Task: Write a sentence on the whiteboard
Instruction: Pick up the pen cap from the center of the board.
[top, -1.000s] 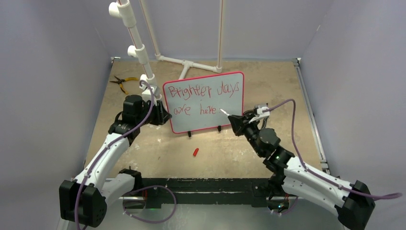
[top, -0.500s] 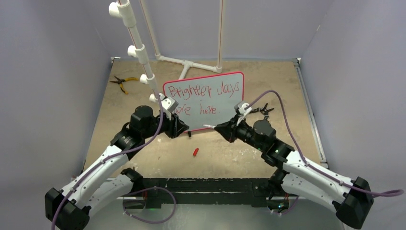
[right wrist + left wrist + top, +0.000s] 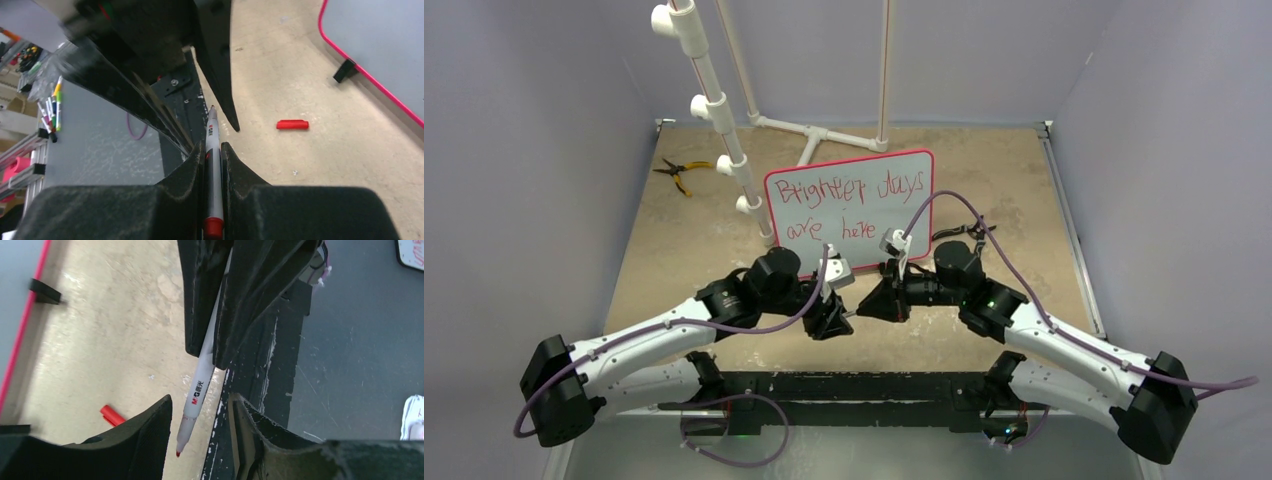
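Tan tabletop point(image 3: 1024, 190) between grey walls, from the overhead camera: the whiteboard point(image 3: 904, 225) lies at centre frame with the sentence point(image 3: 849, 205) in two red rows on its face. A black plier-like tool lies to its right and pliers point(image 3: 679, 172) at upper left. Both arms fold low and inward. The left gripper point(image 3: 837, 322) and right gripper point(image 3: 871, 303) sit nose to nose below the board, near the table's black front rail point(image 3: 854, 385).

Left wrist view: the left jaws stand apart on either side of a white marker point(image 3: 199, 387), red tip down, gripping nothing. A red cap point(image 3: 112, 415) lies at lower left.

Right wrist view: the right gripper's fingers point(image 3: 187, 167) are clamped on the marker's barrel. The cap lies right of centre, the board's red frame at upper right.
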You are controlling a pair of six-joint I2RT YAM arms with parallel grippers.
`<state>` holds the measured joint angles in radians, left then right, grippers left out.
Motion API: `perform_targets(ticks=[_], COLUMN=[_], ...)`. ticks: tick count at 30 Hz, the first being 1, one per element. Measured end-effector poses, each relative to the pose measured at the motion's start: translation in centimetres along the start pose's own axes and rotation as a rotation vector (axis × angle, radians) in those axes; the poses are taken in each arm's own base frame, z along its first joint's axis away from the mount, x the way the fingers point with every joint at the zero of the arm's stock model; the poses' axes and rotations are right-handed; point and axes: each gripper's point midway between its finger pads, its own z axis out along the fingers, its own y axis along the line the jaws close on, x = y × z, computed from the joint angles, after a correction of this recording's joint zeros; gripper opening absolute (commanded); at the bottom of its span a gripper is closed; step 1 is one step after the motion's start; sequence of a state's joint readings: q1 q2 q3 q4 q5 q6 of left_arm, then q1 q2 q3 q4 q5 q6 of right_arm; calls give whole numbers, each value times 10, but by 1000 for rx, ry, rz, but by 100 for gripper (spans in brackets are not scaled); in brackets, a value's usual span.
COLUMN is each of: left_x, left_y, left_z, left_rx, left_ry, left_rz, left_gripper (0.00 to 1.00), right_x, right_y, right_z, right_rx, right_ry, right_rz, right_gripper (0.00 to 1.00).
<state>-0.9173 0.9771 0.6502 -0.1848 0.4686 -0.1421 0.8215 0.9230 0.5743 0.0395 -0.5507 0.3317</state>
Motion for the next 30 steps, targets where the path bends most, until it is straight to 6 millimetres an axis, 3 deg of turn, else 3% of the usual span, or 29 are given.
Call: perform_targets(ticks=[4,7,12,15,20,26,30], left_x=[13,13,6,-12,-34,-24,-28], left_y=[-6,-7,-13,-12,-11,-4,-3], left_z=[6,7,5,0,-3,7,12], left_rx=[18,17,19,-10,-35,-43,-39], left_ry=[54,55,22,-51,-195,-246,-275], left_rz=[8,17,29,21,-25,-119,-154], left_gripper=[21,0,0,0,0,0,0], right_x=[-5,-7,-10,-18,-31,-32,-46], right_y=[13,17,19,19,12,3,3], right_z=[-2,-3,-3,-3,-10,-20,-20], right_rx=[-58,-78,-82,-68,-20,-30,-48], right_ry=[8,11,3,-43,-216,-434,-499], right_rz=[-7,-11,19,41,118,274,296], right_gripper=[0,17,62,78,80,77,68])
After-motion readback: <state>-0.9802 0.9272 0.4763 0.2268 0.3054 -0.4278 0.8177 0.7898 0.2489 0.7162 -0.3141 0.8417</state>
